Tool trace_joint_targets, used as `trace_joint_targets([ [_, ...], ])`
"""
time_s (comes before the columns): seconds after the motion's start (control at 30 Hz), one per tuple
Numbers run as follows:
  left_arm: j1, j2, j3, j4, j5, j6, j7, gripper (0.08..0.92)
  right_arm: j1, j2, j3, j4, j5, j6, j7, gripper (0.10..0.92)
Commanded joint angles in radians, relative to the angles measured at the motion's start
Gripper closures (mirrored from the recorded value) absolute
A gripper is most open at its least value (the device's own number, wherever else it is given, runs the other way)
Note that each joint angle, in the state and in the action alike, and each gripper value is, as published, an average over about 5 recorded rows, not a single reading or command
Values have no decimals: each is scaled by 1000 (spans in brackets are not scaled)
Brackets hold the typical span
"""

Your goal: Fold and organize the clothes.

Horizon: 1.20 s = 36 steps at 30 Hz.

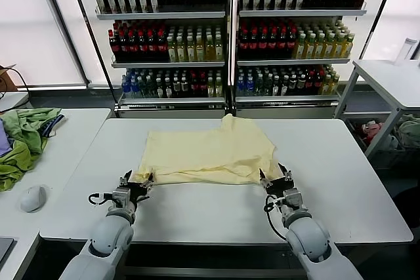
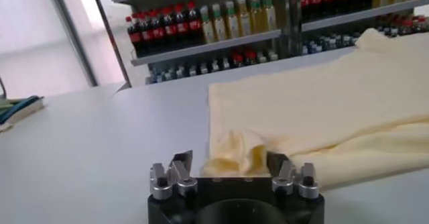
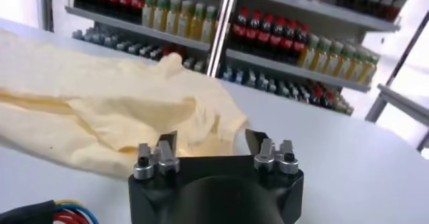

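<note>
The pale yellow T-shirt (image 1: 210, 152) lies partly folded on the white table (image 1: 341, 181), with a point of cloth sticking up at its far edge. My left gripper (image 1: 138, 180) is at the shirt's near left corner. It is open, and the bunched corner (image 2: 231, 157) sits between its fingers (image 2: 181, 163). My right gripper (image 1: 275, 176) is at the near right corner. It is also open, with the shirt's edge (image 3: 208, 135) between its fingers (image 3: 256, 141). Both grippers hover low above the table surface.
Green garments with a dark blue strip (image 1: 23, 139) and a white mouse (image 1: 33, 198) lie on the side table to the left. Shelves of bottles (image 1: 230, 31) stand behind the table. Another white table (image 1: 394, 80) and a basket of clothes (image 1: 387, 136) are at the right.
</note>
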State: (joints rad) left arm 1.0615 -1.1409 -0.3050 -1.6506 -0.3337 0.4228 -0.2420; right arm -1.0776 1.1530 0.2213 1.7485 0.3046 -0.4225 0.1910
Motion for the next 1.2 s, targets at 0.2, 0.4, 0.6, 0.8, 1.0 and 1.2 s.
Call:
trace_joint_targets([
  [0.2, 3, -6, -1, 23, -55, 36, 10, 459, 8, 7, -6, -50, 126, -55, 13, 416],
  [0.4, -2, -3, 1, 15, -132, 63, 54, 632, 26, 5, -15, -61, 182, -64, 13, 588],
  [0.6, 3, 10, -3, -4, -187, 83, 74, 804, 14, -7, -12, -47, 200, -69, 12, 738],
  [0.8, 60, 36, -16, -81, -224, 105, 73, 873, -31, -39, 5, 16, 204, -74, 12, 843],
  [1.0, 162, 59, -40, -213, -227, 124, 57, 873, -130, -102, 49, 141, 206, -88, 15, 874],
  [1.2, 326, 61, -76, -379, -211, 150, 37, 873, -345, -137, 153, 326, 189, -100, 17, 874],
])
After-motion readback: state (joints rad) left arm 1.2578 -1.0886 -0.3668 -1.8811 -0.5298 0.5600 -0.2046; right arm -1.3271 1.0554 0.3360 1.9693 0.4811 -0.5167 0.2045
